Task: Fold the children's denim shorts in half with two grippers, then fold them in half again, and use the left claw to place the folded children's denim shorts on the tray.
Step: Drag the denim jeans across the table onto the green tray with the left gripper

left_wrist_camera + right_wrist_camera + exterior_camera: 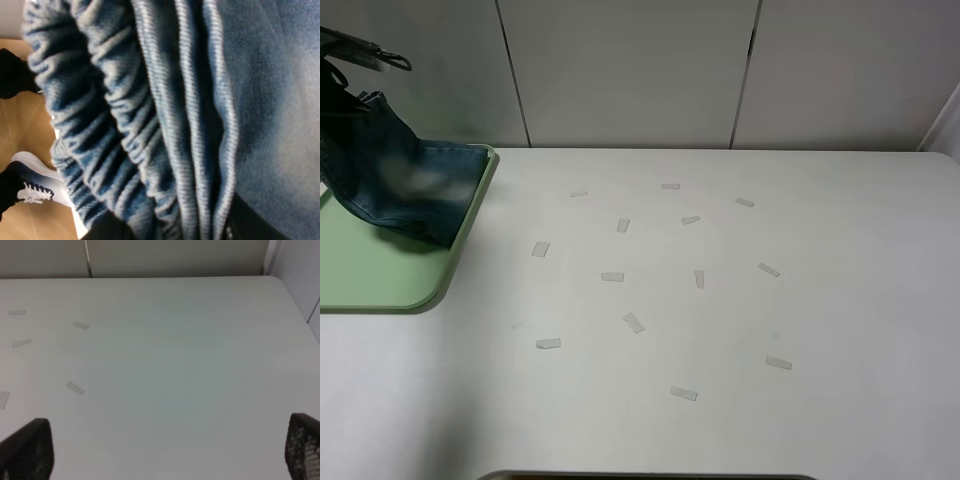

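The children's denim shorts point(405, 185) hang bunched from my left gripper point(340, 85) at the far left edge. Their lower end rests on the back right part of the pale-green tray point(390, 285). The left gripper is shut on the waistband end, and its fingertips are mostly hidden by cloth. In the left wrist view the elastic waistband and denim folds point(165, 115) fill the frame, with a dark finger point(247, 222) at the edge. My right gripper point(165, 450) is open and empty over bare table, and it does not show in the exterior view.
Several small pale tape marks point(612, 276) are scattered over the white table point(770, 420). The tray's right rim point(470, 225) lies next to the hanging cloth. A wall of pale panels point(630, 70) stands behind the table.
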